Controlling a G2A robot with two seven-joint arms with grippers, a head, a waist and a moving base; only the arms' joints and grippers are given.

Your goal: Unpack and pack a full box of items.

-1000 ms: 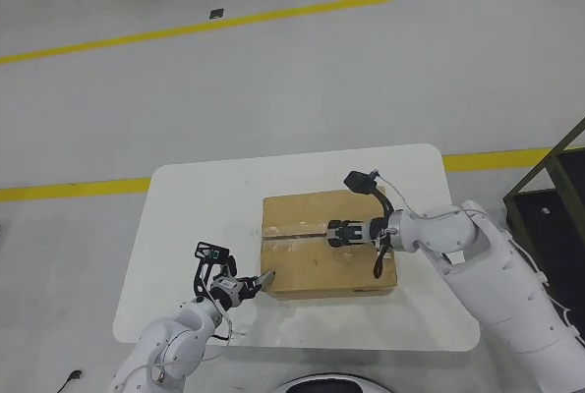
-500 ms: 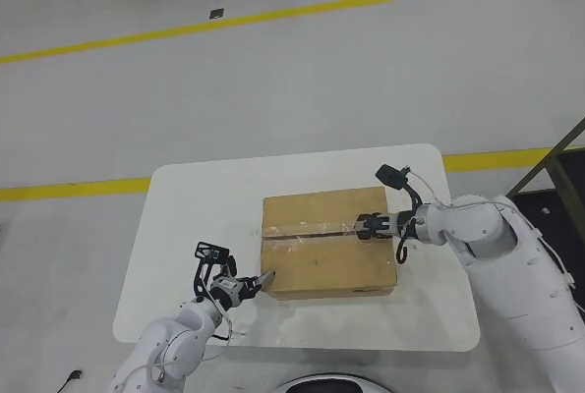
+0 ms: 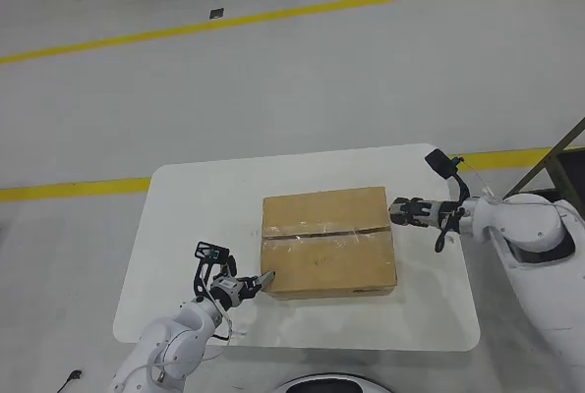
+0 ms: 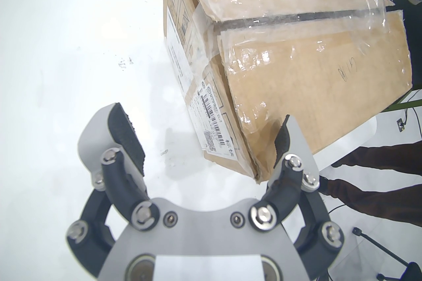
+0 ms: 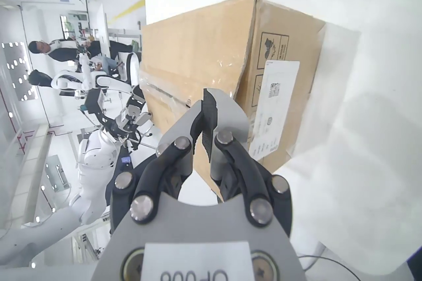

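Closest to you, the left arm comes up over the near edge of the white, round-cornered table (image 3: 194, 226). Its elbow is bent and its wrist is turned toward the box. Your left gripper (image 3: 263, 279) sits low at the near left corner of the brown cardboard box (image 3: 326, 241), with its jaws spread wide. In the left wrist view one black-padded finger (image 4: 127, 130) hangs over bare tabletop. The other finger (image 4: 290, 144) overlaps the box's top face right at that corner, and you cannot tell whether it touches the cardboard. A white barcode label (image 4: 214, 127) is stuck on the end face between the two fingers.

The box stands closed in the middle of the table. Its two top flaps meet along a seam covered by a strip of clear, wrinkled packing tape (image 3: 321, 232) that runs the length of the lid.

Further out, the right arm reaches in from the table's right side, with its forearm roughly level and pointing at the box's right end. Your right gripper (image 3: 394, 211) sits just at the top edge there, in line with the taped seam. Its fingers (image 5: 211, 107) are pressed together with nothing visible between them, and contact with the box cannot be judged. A white paper label (image 5: 275, 104) lies on that end face.
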